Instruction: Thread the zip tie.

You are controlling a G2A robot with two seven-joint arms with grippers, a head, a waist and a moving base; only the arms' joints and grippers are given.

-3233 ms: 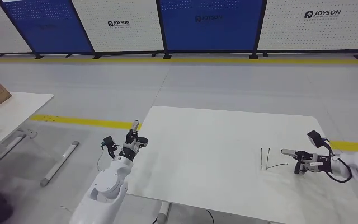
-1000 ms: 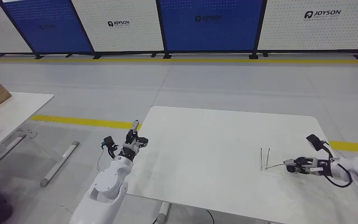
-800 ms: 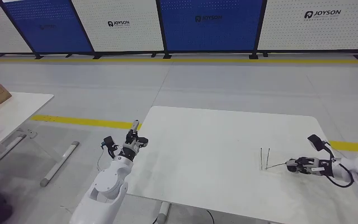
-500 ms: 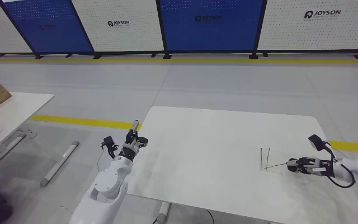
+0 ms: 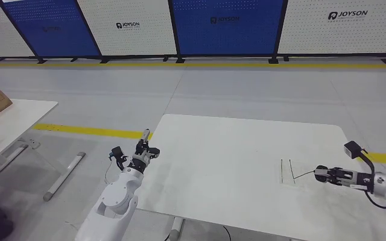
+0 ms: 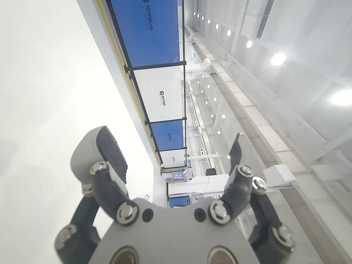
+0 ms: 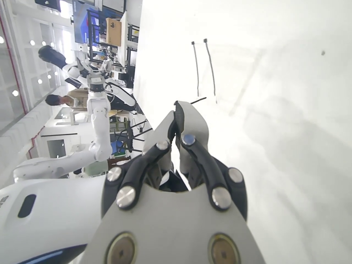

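Three thin black zip ties are at the right of the white table [image 5: 229, 156]. Two zip ties lie side by side, one [image 5: 282, 169] [image 7: 195, 67] and the other [image 5: 291, 170] [image 7: 210, 67]. My right gripper [image 5: 317, 173] [image 7: 176, 105] is shut on one end of the third zip tie [image 5: 304, 176], most of which sticks out past the fingertips towards the two lying ties. My left gripper [image 5: 145, 136] [image 6: 178, 149] stands open and empty at the table's left edge, pointing level.
The table's middle is bare white surface between the two arms. Its right edge runs close behind my right arm. A second white table [image 5: 24, 114] stands far off to the left, across the floor.
My right gripper shut on the angled zip tie's end, then drew back to the right with it; the tie now slants up off the table. The left arm has not moved.
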